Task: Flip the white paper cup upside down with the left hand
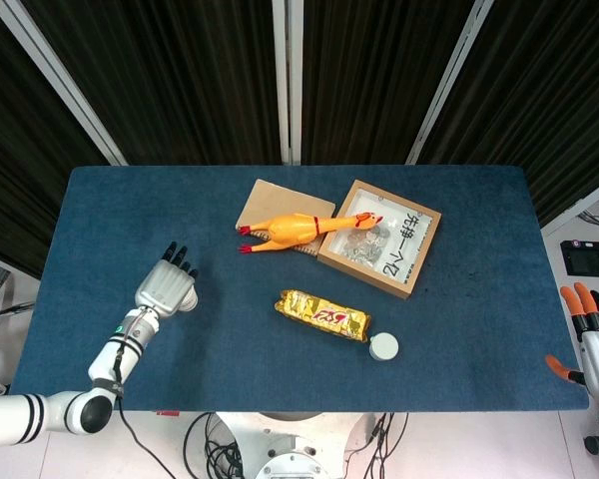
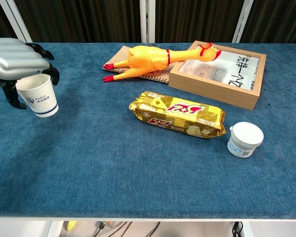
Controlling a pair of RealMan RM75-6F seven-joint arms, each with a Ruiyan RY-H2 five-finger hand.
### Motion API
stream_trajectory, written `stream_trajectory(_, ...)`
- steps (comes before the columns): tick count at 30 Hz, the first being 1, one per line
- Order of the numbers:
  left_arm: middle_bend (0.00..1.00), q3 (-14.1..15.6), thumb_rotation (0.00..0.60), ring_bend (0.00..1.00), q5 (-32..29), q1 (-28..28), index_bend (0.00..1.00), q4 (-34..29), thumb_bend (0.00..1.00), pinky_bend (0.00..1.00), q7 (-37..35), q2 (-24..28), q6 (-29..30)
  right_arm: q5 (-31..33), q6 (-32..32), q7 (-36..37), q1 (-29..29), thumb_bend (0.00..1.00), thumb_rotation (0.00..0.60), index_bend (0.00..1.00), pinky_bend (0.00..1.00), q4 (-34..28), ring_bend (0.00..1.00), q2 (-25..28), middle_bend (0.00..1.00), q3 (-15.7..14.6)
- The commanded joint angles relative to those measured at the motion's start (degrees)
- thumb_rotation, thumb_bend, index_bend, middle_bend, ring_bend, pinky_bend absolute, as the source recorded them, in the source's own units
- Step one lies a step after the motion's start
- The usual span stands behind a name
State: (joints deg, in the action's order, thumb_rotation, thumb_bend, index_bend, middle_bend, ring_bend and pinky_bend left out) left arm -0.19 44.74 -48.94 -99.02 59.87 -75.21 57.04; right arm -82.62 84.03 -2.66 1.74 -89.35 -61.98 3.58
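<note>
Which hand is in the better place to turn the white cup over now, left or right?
Left. The left hand is already over the paper cup, fingers around its rim. The right hand is off the table's right edge.

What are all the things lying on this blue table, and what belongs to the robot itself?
paper cup: one, white, near left side, in the left hand
rubber chicken: one, yellow-orange, lying across notebook and frame edge
notebook: one, tan, far middle
picture frame: one, wooden, right of the notebook
snack pack: one, gold, centre
small jar: one, white, right of the pack
table: one, blue cloth
left hand: grey, holds the cup
right hand: orange-tipped, off the table's right edge
</note>
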Motion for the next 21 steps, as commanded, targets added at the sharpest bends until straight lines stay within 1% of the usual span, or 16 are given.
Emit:
stream_trajectory(1, 0.31, 0.4, 0.600, 0.07, 0.9, -0.2, 0.33, 0.3, 0.16, 0.08, -0.9, -0.3, 0.4, 0.2, -0.2, 0.1, 0.0, 0.06, 0.600, 0.00, 0.00, 0.1, 0.00, 0.0, 0.00, 0.0)
stream_trajectory(6, 0.37, 0.7, 0.600, 0.11, 2.9, 0.1, 0.39, 0.9, 0.18, 0.11, -3.5, -0.5, 0.9, 0.4, -0.3, 0.2, 0.0, 0.06, 0.600, 0.00, 0.00, 0.1, 0.00, 0.2, 0.00, 0.0)
stream_trajectory(9, 0.38, -0.7, 0.600, 0.12, 5.7, 1.1, 0.40, 0.8, 0.18, 0.12, -9.6, -0.5, 0.9, 0.5, -0.5, 0.3, 0.0, 0.06, 0.600, 0.00, 0.00, 0.2, 0.00, 0.2, 0.00, 0.0)
stream_trajectory(12, 0.38, -3.4, 0.600, 0.12, 11.3, 3.5, 0.41, 1.4, 0.19, 0.12, -23.0, -0.6, 0.6, 0.7, -1.0, 0.4, 0.2, 0.06, 0.600, 0.00, 0.00, 0.3, 0.00, 0.1, 0.00, 0.0)
stream_trajectory(13, 0.39, -4.3, 0.600, 0.12, 13.9, 4.6, 0.41, 2.4, 0.19, 0.12, -29.0, -1.0, 0.9, 0.8, -1.2, 0.4, 0.3, 0.06, 0.600, 0.00, 0.00, 0.4, 0.00, 0.1, 0.00, 0.0)
stream_trajectory(15, 0.39, -5.5, 0.600, 0.12, 17.4, 6.3, 0.41, 4.7, 0.19, 0.13, -37.9, -1.9, 1.3, 0.9, -1.5, 0.4, 0.4, 0.06, 0.600, 0.00, 0.00, 0.4, 0.00, 0.1, 0.00, 0.0)
stream_trajectory(16, 0.40, -6.0, 0.600, 0.12, 19.0, 7.2, 0.42, 6.3, 0.18, 0.13, -43.6, -2.5, 1.2, 0.9, -1.7, 0.4, 0.4, 0.06, 0.600, 0.00, 0.00, 0.4, 0.00, 0.1, 0.00, -0.1)
stream_trajectory(19, 0.40, -6.7, 0.600, 0.12, 21.0, 9.4, 0.42, 10.5, 0.18, 0.12, -56.5, -4.1, 0.1, 1.0, -1.9, 0.3, 0.5, 0.06, 0.600, 0.00, 0.00, 0.4, 0.00, 0.0, 0.00, -0.1)
stream_trajectory(21, 0.40, -7.0, 0.600, 0.12, 21.9, 10.5, 0.41, 13.6, 0.18, 0.12, -63.4, -5.3, -0.9, 1.1, -2.1, 0.2, 0.6, 0.06, 0.600, 0.00, 0.00, 0.4, 0.00, 0.0, 0.00, -0.1)
